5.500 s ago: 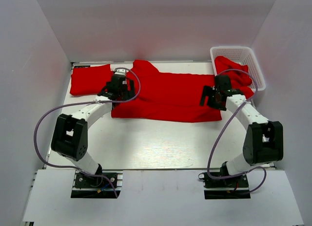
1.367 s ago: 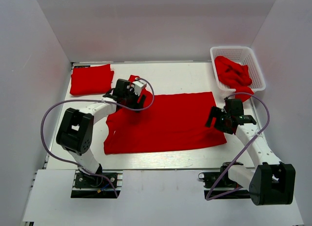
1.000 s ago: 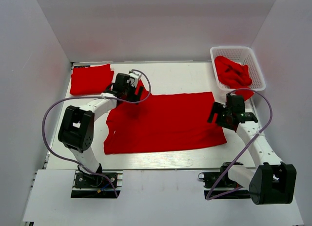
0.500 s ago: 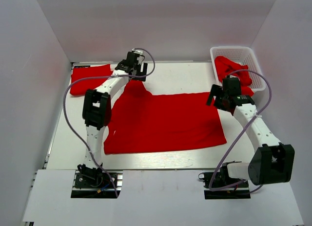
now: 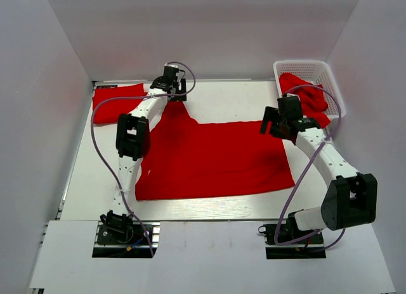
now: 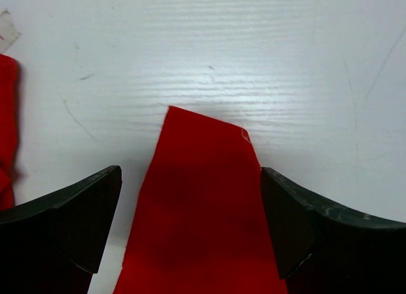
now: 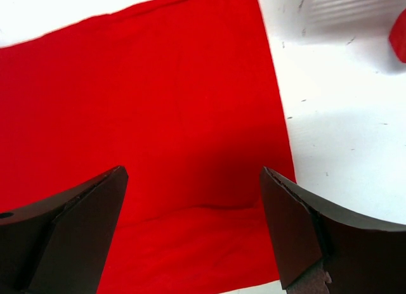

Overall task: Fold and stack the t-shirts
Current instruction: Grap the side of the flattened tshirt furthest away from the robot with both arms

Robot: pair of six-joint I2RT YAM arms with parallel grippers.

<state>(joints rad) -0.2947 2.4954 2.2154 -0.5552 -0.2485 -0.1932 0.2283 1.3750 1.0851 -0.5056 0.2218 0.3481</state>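
Observation:
One red t-shirt [image 5: 212,158] lies flat on the white table [image 5: 222,104], folded to a wide rectangle, with a narrow sleeve [image 6: 200,205] pointing toward the back. My left gripper [image 5: 176,95] hovers open over that sleeve tip, its fingers [image 6: 70,224] either side of the cloth and apart from it. My right gripper [image 5: 273,125] stands open above the shirt's back right corner [image 7: 158,97], holding nothing. A folded t-shirt [image 5: 117,95] rests at the back left. More red t-shirts [image 5: 307,94] are heaped in the basket.
The white lattice basket [image 5: 331,78] stands at the back right corner, with red cloth [image 7: 399,37] hanging over its near side. White walls close in the table on three sides. The folded shirt's edge [image 6: 6,142] shows left of my left gripper.
Over the last second both arms reached toward the back: the left gripper went from the shirt's upper left to the sleeve tip, the right back and left to the corner. The shirt stayed put.

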